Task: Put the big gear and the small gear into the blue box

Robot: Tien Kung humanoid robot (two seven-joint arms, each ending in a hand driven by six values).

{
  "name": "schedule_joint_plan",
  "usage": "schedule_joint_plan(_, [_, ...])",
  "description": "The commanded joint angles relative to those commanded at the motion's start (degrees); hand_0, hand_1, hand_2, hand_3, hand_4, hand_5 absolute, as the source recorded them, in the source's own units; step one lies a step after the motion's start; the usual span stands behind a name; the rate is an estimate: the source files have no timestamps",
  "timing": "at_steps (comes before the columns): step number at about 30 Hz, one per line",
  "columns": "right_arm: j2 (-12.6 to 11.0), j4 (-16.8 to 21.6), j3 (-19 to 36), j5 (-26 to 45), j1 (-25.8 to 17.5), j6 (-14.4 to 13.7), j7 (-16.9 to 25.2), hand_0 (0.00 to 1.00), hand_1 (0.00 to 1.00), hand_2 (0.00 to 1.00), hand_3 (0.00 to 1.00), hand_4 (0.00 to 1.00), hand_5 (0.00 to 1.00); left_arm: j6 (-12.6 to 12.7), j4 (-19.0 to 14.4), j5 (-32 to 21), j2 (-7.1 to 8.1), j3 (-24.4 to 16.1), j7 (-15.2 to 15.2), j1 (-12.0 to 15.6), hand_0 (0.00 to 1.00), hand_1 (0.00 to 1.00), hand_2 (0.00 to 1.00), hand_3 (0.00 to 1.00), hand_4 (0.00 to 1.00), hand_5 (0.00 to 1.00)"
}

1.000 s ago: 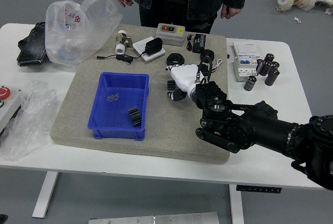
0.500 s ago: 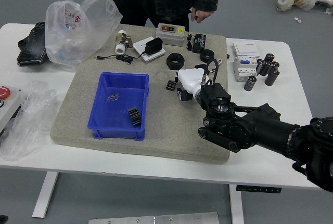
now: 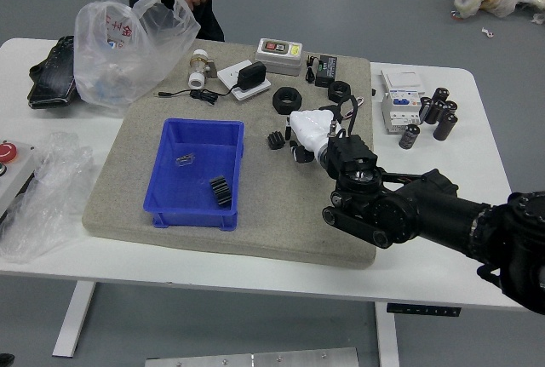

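Beside a small black toothed gear [image 3: 276, 140], the white-and-black right robot hand [image 3: 312, 132] held its fingers apart; a blue rectangular box [image 3: 189, 218] contained a ridged black gear [image 3: 220, 191].

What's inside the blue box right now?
Inside the blue box, a black ridged piece lies by the right wall. Farther left is a small pale-outlined shape, too small to identify. The floor beneath the black piece is hidden.

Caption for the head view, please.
Right hand beside a small black gear on the grey mat; another black ridged piece lies in the blue box.
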Motion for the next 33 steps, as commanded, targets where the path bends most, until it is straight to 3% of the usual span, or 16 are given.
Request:
schedule_joint_plan(4, [-0.3,0.2,1.6,-0.8,0.2,0.6,-0.3,0.730,0.813,0.871,0.857,0.489,0.108,0.0,0.0,0.2,0.00,-0.2,0.1,0.0,0.639,0.618,0.572,0.686,0.716,0.465])
schedule_joint_plan(5, [-0.3,0.3,1.8,-1.0,0.3,0.8,-0.4,0.744,0.838,0.929,0.998,0.562,0.116,-0.1,0.0,0.3,0.00,-0.2,0.1,0.0,0.638,0.618,0.569,0.686,0.714,0.472])
schedule_joint_plan(10, [-0.2,1.0,1.8,-1.2,0.1,2.2,-0.7,0.744,0.838,0.929,0.998,0.562,0.116,-0.1,-0.1,0.4,-0.05,-0.3,0.2,0.0,0.638,0.618,0.569,0.686,0.714,0.472])
schedule_joint_plan(11, [-0.1,1.2,1.8,-1.1,0.1,2.5,-0.7,0.762,0.862,0.946,0.998,0.620,0.137,-0.1,-0.1,0.5,-0.06,-0.3,0.2,0.0,0.638,0.618,0.569,0.685,0.713,0.474])
schedule_joint_plan(16, [-0.1,2.4,1.7,-0.5,-0.2,4.0,-0.4,0.762,0.862,0.946,0.998,0.620,0.137,-0.2,-0.1,0.7,-0.10,-0.5,0.3,0.1,0.638,0.618,0.569,0.685,0.713,0.474])
schedule_joint_plan(17, [-0.1,2.5,1.6,-0.3,-0.3,4.2,-0.2,0.770,0.875,0.955,0.998,0.660,0.160,-0.2,-0.1,0.7,-0.09,-0.5,0.3,0.1,0.638,0.618,0.566,0.687,0.708,0.479])
schedule_joint_plan(28, [0.4,3.1,-1.8,1.8,-0.5,4.1,1.1,0.759,0.864,0.947,0.998,0.657,0.160,-0.1,-0.1,0.9,-0.06,-0.7,0.2,0.0,0.638,0.618,0.565,0.688,0.706,0.486])
schedule_joint_plan(29, [0.4,3.1,-2.1,1.9,-0.5,4.2,1.0,0.748,0.817,0.848,0.839,0.554,0.193,-0.1,-0.1,0.9,-0.07,-0.7,0.2,0.0,0.637,0.618,0.565,0.690,0.707,0.497])
schedule_joint_plan(33, [0.4,3.0,-2.7,1.9,-0.6,4.7,0.5,0.748,0.817,0.848,0.839,0.554,0.193,0.0,-0.1,0.9,-0.08,-0.7,0.0,0.0,0.637,0.618,0.565,0.690,0.707,0.497])
